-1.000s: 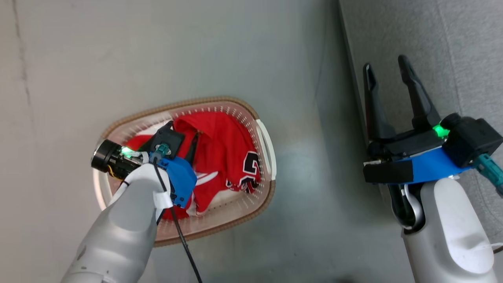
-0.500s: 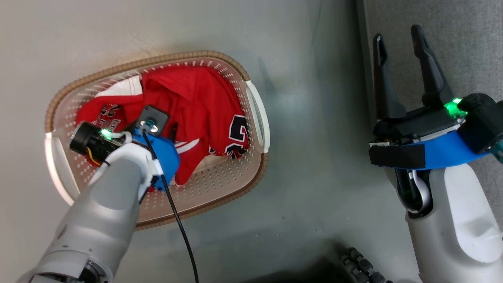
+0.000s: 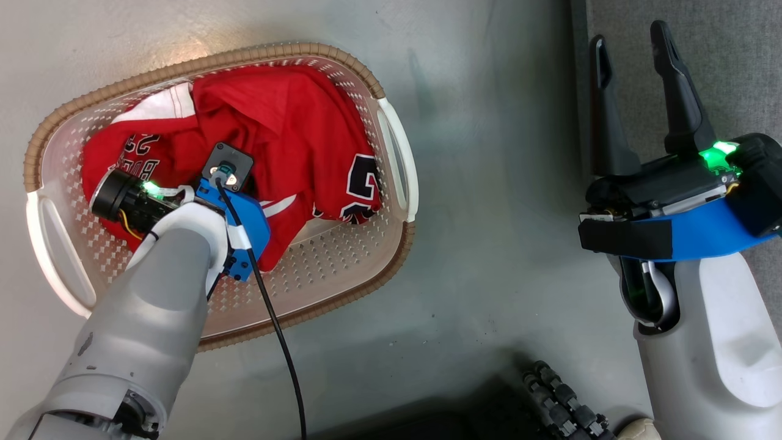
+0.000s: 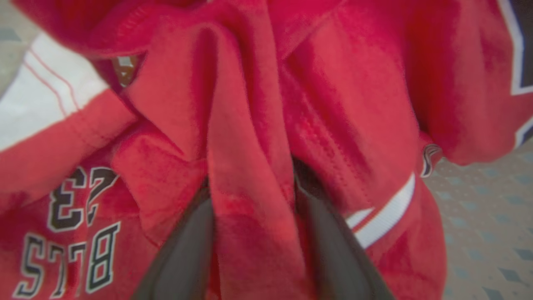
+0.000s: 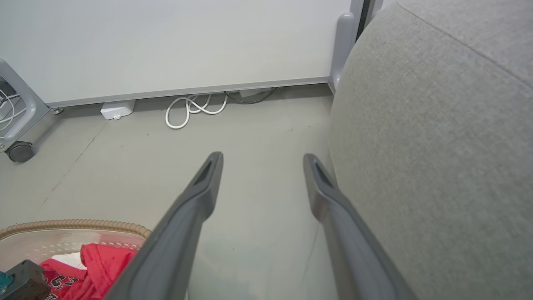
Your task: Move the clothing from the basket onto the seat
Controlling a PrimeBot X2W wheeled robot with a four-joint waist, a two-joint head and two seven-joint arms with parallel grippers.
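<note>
Fingers [image 4: 187, 250] of the left gripper [image 4: 252, 183] were down in the clothing [image 3: 293, 122], straddling a raised red fold. Fabric touched both inner faces, but I couldn't tell whether it was pinched or just sitting between them. No lift visible: the pile lay slack.

Clothing was all in the basket [image 3: 330, 269], bunched toward its far rim and left end. The perforated base along the near rim was bare. Number prints showed in two spots, so probably more than one garment, count unclear.

Basket sat on the floor [image 3: 489, 183], with a strip of bare floor between its right handle and the seat [image 3: 733, 61]. No red on the part of the seat in view.

Right gripper [image 3: 629, 40] hung at the seat's front edge, fingers spread wide, nothing in them.

Judgement: task barely started, at the first pick. Nothing transferred. Left to do: confirm the grip, lift clear of the rim, carry right across the floor gap, drop on the seat, then go back for whatever stays in the basket. Risk: a thin fold could slip out, or drag a second garment over the rim.
</note>
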